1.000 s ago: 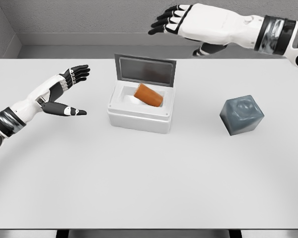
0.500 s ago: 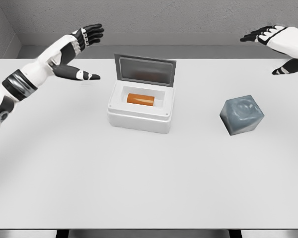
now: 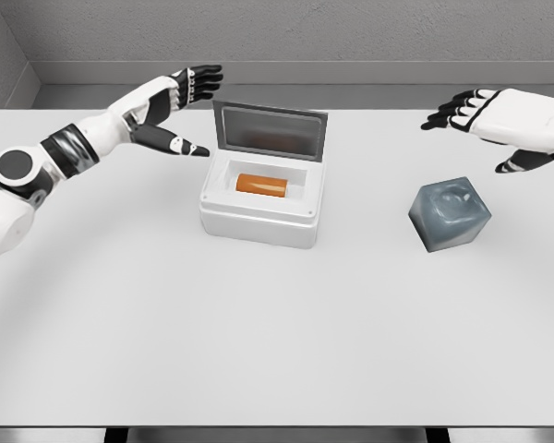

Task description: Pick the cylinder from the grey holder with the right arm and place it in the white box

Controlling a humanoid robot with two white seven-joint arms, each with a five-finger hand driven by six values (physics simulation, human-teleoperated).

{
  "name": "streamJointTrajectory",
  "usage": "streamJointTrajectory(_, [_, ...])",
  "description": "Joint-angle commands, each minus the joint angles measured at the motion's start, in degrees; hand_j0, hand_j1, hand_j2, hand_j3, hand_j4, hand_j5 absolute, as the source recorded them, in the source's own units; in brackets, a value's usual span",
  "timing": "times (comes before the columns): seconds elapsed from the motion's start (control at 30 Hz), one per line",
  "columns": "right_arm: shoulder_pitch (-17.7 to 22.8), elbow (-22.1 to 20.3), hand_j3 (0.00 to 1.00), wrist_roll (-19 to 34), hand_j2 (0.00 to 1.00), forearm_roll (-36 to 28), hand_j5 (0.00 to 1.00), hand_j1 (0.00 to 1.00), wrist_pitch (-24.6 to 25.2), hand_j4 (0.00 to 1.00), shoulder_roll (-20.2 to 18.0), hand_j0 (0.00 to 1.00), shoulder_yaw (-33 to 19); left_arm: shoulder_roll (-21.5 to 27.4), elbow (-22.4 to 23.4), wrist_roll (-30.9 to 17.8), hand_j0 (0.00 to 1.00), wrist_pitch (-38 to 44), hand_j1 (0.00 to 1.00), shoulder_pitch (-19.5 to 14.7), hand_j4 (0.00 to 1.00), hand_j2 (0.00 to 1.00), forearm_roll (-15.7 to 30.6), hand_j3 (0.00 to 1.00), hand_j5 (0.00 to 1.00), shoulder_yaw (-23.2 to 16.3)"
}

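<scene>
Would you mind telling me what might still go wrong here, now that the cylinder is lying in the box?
1. The left hand hovers open right beside the raised lid of the white box; a careless sweep could knock the lid shut or shove the box.
2. The right hand, open above the table, sits just behind the grey holder and might clip it when lowering.
3. The orange cylinder lies on its side, so a jolt may roll it.

White table point(image 3: 258, 351): box point(image 3: 258, 221), grey holder point(image 3: 450, 214)

white table point(image 3: 258, 341), grey wall point(image 3: 286, 28) behind; nothing else visible.
</scene>
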Motion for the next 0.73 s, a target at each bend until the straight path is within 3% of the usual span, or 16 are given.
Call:
streamJointTrajectory(0.0, [0.09, -0.23, 1.00, -0.03, 1.00, -0.28, 1.00, 1.00, 0.16, 1.00, -0.20, 1.00, 0.04, -0.12, -0.47, -4.22, 1.00, -0.35, 1.00, 0.00, 1.00, 1.00, 0.42, 1.00, 1.00, 0.30])
streamJointTrajectory(0.07, [0.09, -0.23, 1.00, -0.03, 1.00, -0.28, 1.00, 1.00, 0.16, 1.00, -0.20, 1.00, 0.04, 0.32, -3.11, -6.34, 1.00, -1.05, 1.00, 0.17, 1.00, 1.00, 0.34, 1.00, 1.00, 0.30])
streamJointTrajectory(0.3, [0.09, -0.23, 1.00, -0.03, 1.00, -0.28, 1.00, 1.00, 0.16, 1.00, -0.20, 1.00, 0.04, 1.46, -3.11, -7.59, 1.00, -1.93, 1.00, 0.17, 1.00, 1.00, 1.92, 1.00, 1.00, 0.38])
streamJointTrajectory(0.47, [0.26, -0.23, 1.00, -0.03, 1.00, -0.28, 1.00, 1.00, 0.16, 1.00, -0.20, 1.00, -0.14, 3.92, -3.02, -7.59, 1.00, -4.13, 1.00, 0.44, 1.00, 1.00, 6.31, 1.00, 1.00, 0.38])
streamJointTrajectory(0.7, [0.26, -0.23, 1.00, -0.03, 1.00, -0.28, 1.00, 1.00, 0.16, 1.00, -0.20, 1.00, -0.05, 6.91, -2.76, -7.59, 1.00, -4.13, 1.00, 0.88, 1.00, 1.00, 6.49, 1.00, 1.00, 0.47])
